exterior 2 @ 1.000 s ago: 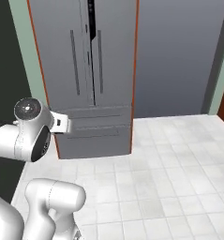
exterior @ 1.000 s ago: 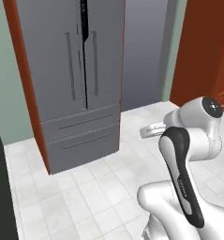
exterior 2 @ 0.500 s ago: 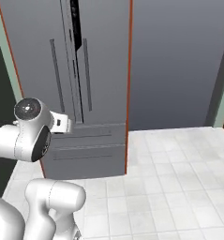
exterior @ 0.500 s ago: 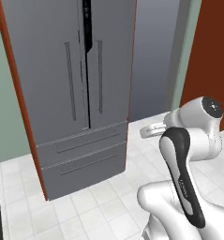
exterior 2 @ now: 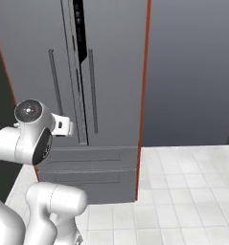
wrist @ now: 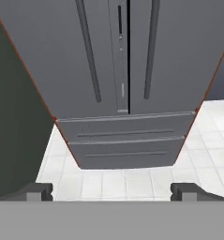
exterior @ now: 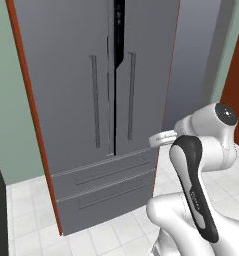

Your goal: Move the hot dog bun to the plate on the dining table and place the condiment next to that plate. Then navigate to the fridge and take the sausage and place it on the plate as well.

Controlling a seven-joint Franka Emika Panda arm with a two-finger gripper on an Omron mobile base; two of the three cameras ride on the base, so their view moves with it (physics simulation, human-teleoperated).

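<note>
Fingers [wrist: 38, 191] of the gripper [wrist: 111, 192] are spread wide apart, one dark tip at each lower corner of the hand view, with nothing between them but white floor tiles.

Ahead stands the fridge [exterior: 96, 100], tall and dark grey, with thin red-brown trim down its side edges. Its two upper doors are shut, meeting at a narrow dark seam in the middle. A dark panel [exterior: 119, 30] runs down the top of that seam. A long thin vertical handle [exterior: 95, 100] sits on each door, one either side of the seam. Below the doors are two shallow drawers [exterior: 108, 180], stacked one above the other, each with a horizontal grip.

In the hand view the fridge's lower doors and both drawers lie straight ahead of the gripper, which is clear of them and touches nothing. In the left base view the white arm [exterior: 196, 190] rises at lower right, its wrist held near the fridge's right door, at about the height of the handles' lower ends. The floor [exterior 2: 188, 191] is pale square tile.
</note>
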